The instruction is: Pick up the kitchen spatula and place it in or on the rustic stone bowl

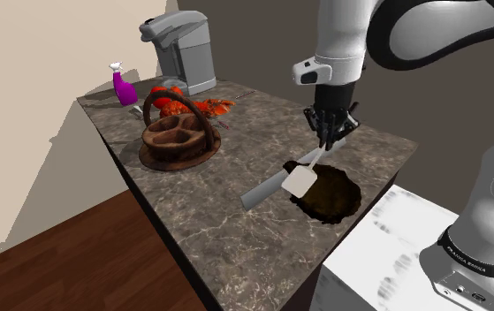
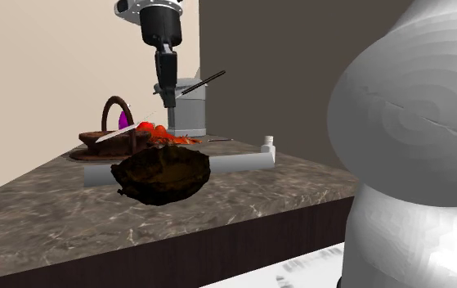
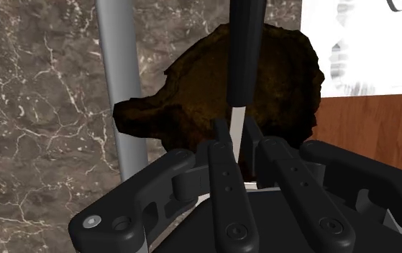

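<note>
My black gripper (image 1: 328,137) is shut on the kitchen spatula (image 1: 300,180), holding it in the air just above the rough dark brown bowl (image 1: 333,195). The spatula is tilted. Its white blade hangs over the bowl's rim toward the shoulder view's left, and its black handle (image 2: 199,83) rises on the other side of the gripper (image 2: 168,96). In the wrist view the gripper (image 3: 236,129) clasps the thin white neck, with the black handle (image 3: 245,50) stretching out over the bowl (image 3: 192,100). The bowl (image 2: 163,173) sits near the counter's corner.
A long grey bar (image 1: 259,190) lies on the dark marble counter (image 1: 209,221) right beside the bowl. Farther back stand a brown handled basket (image 1: 179,141), a red lobster-like thing (image 1: 202,108), a purple spray bottle (image 1: 124,88) and a grey machine (image 1: 184,49). The counter edge is close in front of the bowl.
</note>
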Motion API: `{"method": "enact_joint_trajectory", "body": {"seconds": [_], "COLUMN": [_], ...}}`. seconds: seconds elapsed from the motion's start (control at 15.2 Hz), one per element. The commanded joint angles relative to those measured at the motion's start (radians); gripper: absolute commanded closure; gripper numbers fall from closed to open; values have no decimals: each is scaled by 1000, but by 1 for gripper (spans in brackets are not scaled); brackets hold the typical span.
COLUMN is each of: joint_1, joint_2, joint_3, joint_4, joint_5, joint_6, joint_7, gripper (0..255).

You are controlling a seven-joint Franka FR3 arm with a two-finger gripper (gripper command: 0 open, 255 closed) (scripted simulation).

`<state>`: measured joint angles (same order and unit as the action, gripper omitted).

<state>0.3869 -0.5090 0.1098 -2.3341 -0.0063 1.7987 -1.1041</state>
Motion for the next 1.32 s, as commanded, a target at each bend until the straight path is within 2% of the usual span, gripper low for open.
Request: {"method": "enact_joint_trajectory", "body": {"seconds": [0.0, 0.92, 1.25], "joint_1": [4, 5, 5], "joint_2": [-6, 34, 34], "joint_3": [7, 15, 15], "joint_4": [-27, -184, -184], "joint_5": [5, 4, 4], "joint_6": [20, 217, 217], "joint_7": [10, 21, 21], "gripper": [255, 255, 255]}}
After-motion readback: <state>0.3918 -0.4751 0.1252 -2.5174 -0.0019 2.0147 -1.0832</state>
